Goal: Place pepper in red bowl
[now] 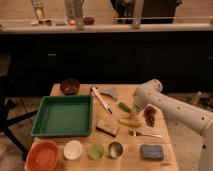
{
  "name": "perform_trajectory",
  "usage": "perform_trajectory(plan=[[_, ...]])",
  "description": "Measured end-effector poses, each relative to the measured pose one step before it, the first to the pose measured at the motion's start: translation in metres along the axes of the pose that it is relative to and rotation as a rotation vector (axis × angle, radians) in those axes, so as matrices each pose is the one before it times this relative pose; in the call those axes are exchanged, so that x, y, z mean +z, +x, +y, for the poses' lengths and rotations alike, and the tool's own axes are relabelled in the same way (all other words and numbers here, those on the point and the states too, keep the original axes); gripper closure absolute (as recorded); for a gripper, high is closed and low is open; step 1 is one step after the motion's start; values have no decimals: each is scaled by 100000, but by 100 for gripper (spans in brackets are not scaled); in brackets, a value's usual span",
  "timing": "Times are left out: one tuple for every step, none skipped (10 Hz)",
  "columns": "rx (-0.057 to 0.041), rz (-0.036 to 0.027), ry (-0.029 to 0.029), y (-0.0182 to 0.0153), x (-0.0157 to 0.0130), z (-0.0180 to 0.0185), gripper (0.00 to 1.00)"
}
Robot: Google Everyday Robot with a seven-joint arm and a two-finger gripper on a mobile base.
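Where the pepper [124,106] lies, the claw [134,112] hangs just beside it — open or closed, cannot tell.
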Motion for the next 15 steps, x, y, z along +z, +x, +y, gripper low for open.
perform_trajectory(plan=[[-177,320,-617,124,138,21,74],[-128,328,-1082,174,232,-24,87],[-120,67,-811,62,159,-15,96],[-271,302,-639,17,98,53,99],[-71,187,-361,37,41,36,100],[-55,144,-122,5,-91,50,100],[-101,75,-69,-18,-47,36,100],[-15,53,-49,23,2,18,100],[-940,-46,132,-87,-92,141,100],[-2856,-821,-1,-333,-524,472,100],[-2755,-1430,1156,-356,-975,-16,100],[-3840,-2367,950,-474,-1730,161,100],[-2708,-1434,381,-412,-1087,159,100],[-4559,-2050,667,-644,-1497,161,100],[-4307,-1657,-99,-456,-752,242,100]])
